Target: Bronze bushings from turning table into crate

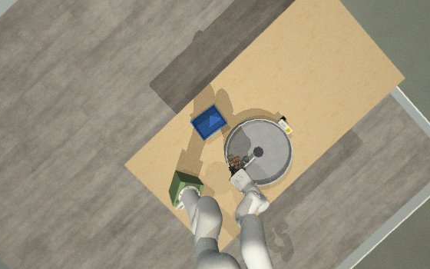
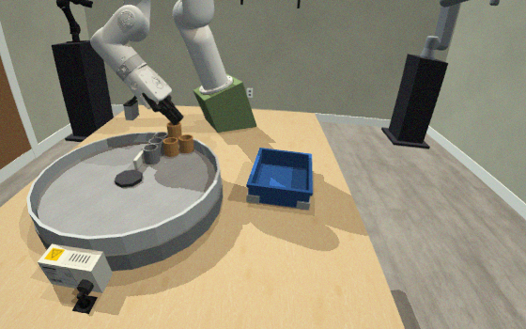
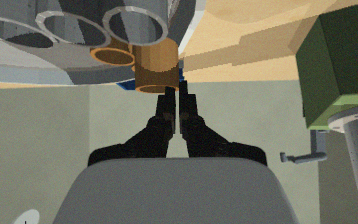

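My gripper [image 1: 233, 170] [image 2: 177, 120] [image 3: 177, 92] is shut on the wall of a bronze bushing [image 2: 174, 130] [image 3: 156, 65]. The bushing hangs at the fingertips, higher than the others, over the edge of the turning table [image 1: 272, 142] [image 2: 79, 202]. Two more bronze bushings stand on the table: one [image 2: 171, 147] and, beside it, another [image 2: 186, 144]. Three steel bushings stand close by, the nearest a grey one [image 2: 151, 154]; they also show in the wrist view. The blue crate [image 1: 197, 131] [image 2: 278, 196] is empty. In the wrist view the held bushing partly hides the bronze ones behind.
A pale bar [image 2: 138, 160] runs from the dark hub [image 1: 258, 151] [image 2: 128, 179] beside the steel bushings. The turning table has a raised rim. A white box [image 1: 285, 126] [image 2: 75, 267] stands at its outer side. A green block [image 1: 183, 177] [image 2: 229, 108] [image 3: 340, 60] carries my own arm.
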Controlling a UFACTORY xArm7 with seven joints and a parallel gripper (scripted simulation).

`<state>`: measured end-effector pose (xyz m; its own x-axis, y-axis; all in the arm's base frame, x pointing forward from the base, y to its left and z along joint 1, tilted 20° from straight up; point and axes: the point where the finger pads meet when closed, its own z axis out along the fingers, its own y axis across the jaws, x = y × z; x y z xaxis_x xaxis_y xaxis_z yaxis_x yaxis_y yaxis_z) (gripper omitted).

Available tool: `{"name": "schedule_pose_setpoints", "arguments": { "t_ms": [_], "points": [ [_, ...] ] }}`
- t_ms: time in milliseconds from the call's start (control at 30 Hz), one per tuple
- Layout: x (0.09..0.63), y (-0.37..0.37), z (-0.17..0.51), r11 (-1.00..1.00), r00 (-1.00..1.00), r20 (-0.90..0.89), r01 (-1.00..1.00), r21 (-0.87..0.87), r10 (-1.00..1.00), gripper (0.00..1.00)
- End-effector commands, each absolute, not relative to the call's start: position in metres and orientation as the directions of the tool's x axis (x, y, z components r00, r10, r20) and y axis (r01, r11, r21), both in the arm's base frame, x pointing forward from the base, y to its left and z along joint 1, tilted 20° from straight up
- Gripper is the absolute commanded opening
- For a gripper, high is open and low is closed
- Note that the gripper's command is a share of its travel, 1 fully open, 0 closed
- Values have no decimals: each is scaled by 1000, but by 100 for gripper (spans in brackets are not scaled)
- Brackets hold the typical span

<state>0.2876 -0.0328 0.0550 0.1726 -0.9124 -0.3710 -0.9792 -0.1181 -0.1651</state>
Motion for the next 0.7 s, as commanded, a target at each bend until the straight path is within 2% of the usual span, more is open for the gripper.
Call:
{"name": "schedule_pose_setpoints", "arguments": {
  "t_ms": [0, 667],
  "points": [
    [284, -28, 75, -119, 174, -369, -979, -167, -913, 0],
    [280, -23, 91, -119, 174, -369, -979, -167, -913, 0]
  ]
}}
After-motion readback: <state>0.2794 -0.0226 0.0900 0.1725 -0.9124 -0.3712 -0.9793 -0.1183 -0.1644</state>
